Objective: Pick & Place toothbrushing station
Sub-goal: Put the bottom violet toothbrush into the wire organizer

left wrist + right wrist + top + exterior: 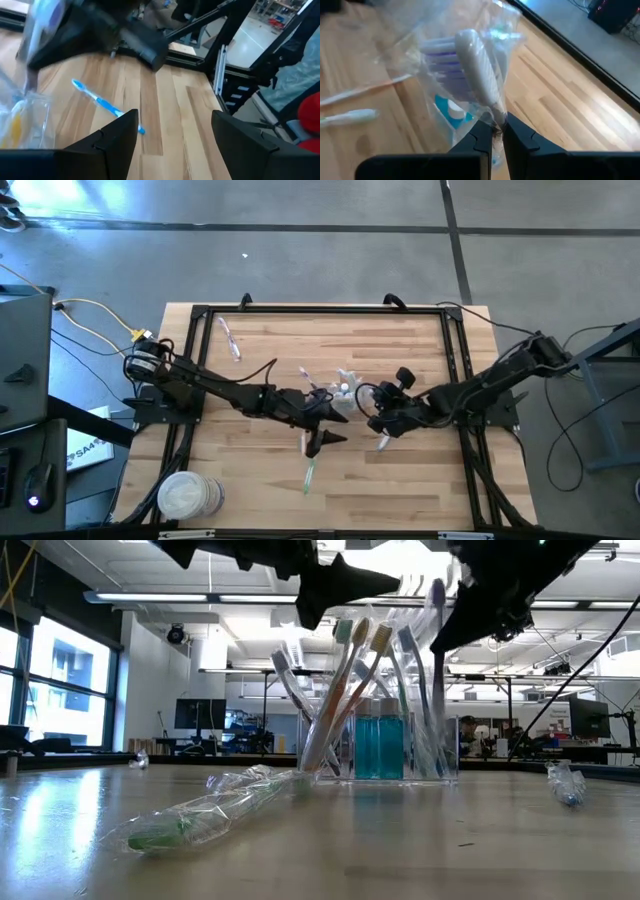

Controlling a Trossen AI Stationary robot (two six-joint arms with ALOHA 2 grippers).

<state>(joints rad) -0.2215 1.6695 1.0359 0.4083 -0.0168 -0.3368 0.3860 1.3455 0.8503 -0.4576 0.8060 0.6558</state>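
A clear plastic container (385,745) stands mid-table, holding several toothbrushes and blue tubes; it also shows in the high view (345,395). Just to its right, my right gripper (494,134) is shut on a wrapped toothbrush with purple bristles (472,62), above the container. My left gripper (172,145) hovers open near the container's front with nothing between its fingers. A wrapped green toothbrush (200,815) lies flat on the table in front of the container. A blue toothbrush (105,105) lies on the wood beyond my left gripper. My right gripper pinches the wrapped toothbrush between its two fingers on the shaft (495,117), a short way behind the head, wrapper included. The head sticks up above the fingertips, roughly crosswise to the fingers. The toothbrush is lifted clear of the table, above the container (451,111).
Another wrapped toothbrush (230,340) lies near the table's far left. A round white stack (190,495) sits at the near left corner. A black frame (320,310) runs around the tabletop. Bare wood lies to the right of the container.
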